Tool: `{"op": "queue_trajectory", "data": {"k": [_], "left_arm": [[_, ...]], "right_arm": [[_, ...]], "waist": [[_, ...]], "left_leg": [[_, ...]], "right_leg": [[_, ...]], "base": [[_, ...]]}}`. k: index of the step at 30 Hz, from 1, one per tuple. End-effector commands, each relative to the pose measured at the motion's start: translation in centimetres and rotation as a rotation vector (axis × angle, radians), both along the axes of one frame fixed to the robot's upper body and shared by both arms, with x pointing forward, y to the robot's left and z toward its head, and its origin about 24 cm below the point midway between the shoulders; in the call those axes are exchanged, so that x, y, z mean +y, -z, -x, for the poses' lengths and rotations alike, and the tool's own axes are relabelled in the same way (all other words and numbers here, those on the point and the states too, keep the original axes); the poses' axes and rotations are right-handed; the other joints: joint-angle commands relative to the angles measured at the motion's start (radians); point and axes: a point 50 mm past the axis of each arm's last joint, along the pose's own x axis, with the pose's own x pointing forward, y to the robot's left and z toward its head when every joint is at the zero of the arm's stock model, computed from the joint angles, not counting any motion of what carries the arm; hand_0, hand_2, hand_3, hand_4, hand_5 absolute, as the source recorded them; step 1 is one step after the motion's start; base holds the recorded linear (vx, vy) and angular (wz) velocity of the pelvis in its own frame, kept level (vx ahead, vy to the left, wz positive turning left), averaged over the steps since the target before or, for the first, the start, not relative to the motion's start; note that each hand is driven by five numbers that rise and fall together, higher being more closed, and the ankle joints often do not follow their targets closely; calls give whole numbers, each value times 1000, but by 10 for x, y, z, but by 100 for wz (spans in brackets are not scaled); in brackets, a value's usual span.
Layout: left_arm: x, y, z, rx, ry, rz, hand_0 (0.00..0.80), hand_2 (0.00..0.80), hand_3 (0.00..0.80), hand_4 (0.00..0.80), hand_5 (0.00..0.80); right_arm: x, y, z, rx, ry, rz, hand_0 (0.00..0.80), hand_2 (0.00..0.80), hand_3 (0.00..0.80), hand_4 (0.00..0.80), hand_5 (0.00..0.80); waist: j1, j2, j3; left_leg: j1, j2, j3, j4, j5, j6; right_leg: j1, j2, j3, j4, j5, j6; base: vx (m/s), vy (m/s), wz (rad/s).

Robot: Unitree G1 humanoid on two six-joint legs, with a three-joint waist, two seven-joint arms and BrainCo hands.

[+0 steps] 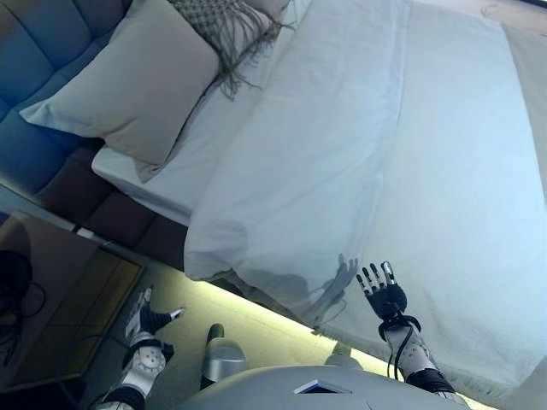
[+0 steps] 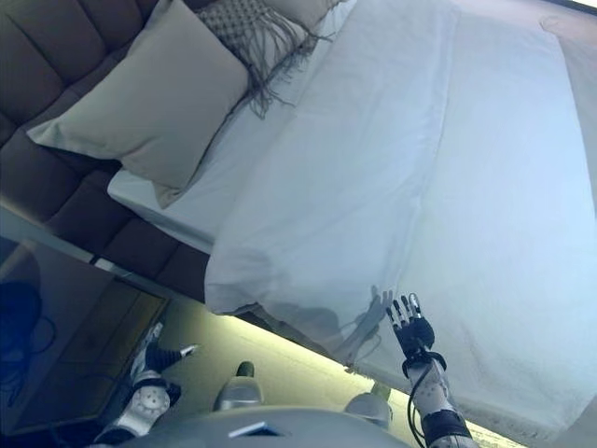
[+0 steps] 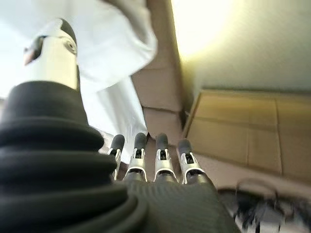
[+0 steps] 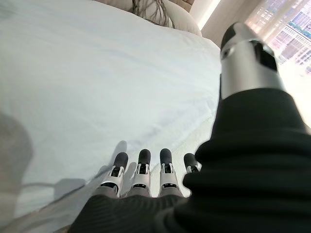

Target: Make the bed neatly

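While the right hand hovers over the near edge of the white duvet, fingers straight and spread, holding nothing, the left hand hangs low beside the bed, fingers extended, empty. Duvet lies spread across the mattress; two grey pillows and a fringed throw sit by the tufted headboard.

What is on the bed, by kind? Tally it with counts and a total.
White duvet: 1
Beige pillow: 2
Fringed grey cushion or throw, only partly in view: 1
Total: 4
Neither hand holds any of them: the right hand is open over the duvet, the left hand open beside the bed.
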Motion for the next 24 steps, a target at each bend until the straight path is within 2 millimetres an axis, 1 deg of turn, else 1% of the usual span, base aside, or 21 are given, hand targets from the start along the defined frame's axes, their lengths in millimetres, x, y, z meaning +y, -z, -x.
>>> {"op": "queue_trajectory", "data": {"k": [1,7,11,12,14,18,20,21,24], "left_arm": [[-7,-11,-33,-134,-45,178,0,0,0,0,0],[-25,-22,-71,-264,-90,502,0,0,0,0,0],[-38,-34,-102,-360,-95,758,0,0,0,0,0],[-39,-36,-106,-370,-92,781,0,0,0,0,0],[-45,-42,-117,-410,-88,894,0,0,0,0,0],[-48,-49,-128,-470,-103,1039,0,0,0,0,0],[-46,-55,-133,-506,-114,1103,0,0,0,0,0],[-44,-56,-135,-521,-124,1129,0,0,0,0,0],[-44,-63,-142,-559,-138,1192,0,0,0,0,0]], "right_arm": [[-21,-27,-23,-150,24,65,0,0,0,0,0],[-15,-43,-47,-260,7,62,0,0,0,0,0],[-8,-62,-71,-384,-11,51,0,0,0,0,0],[-7,-64,-74,-397,-15,50,0,0,0,0,0],[-2,-74,-84,-457,-30,52,0,0,0,0,0],[1,-90,-97,-531,-38,48,0,0,0,0,0],[3,-98,-102,-573,-43,43,0,0,0,0,0],[4,-102,-105,-591,-45,41,0,0,0,0,0],[8,-113,-111,-637,-55,36,0,0,0,0,0]], "waist": [[1,26,51],[-18,8,145],[-29,-16,245],[-28,-18,255],[-31,-27,294],[-28,-40,330],[-26,-48,347],[-24,-50,354],[-27,-59,369]], "left_leg": [[-104,-28,-28,44,53,98],[-203,-33,-50,108,51,103],[-344,-40,-82,199,58,111],[-360,-40,-84,215,54,112],[-431,-47,-95,266,58,117],[-510,-63,-110,327,55,129],[-549,-69,-111,361,50,134],[-554,-65,-110,380,19,133],[-596,-70,-105,409,16,141]], "right_leg": [[-51,-40,50,163,-96,17],[-146,-39,84,210,-91,8],[-271,-31,109,295,-86,-11],[-287,-30,113,311,-90,-13],[-344,-25,122,362,-98,-24],[-419,-23,136,429,-107,-33],[-453,-20,142,457,-109,-38],[-460,-16,149,480,-136,-32],[-501,-11,159,510,-139,-38]], "base": [[-95,-1,-11],[-180,-51,-7],[-244,-95,6],[-194,-67,6],[-154,-33,-7],[-89,-8,-5],[-29,-18,-6],[25,-8,-6],[-32,14,1]]}}
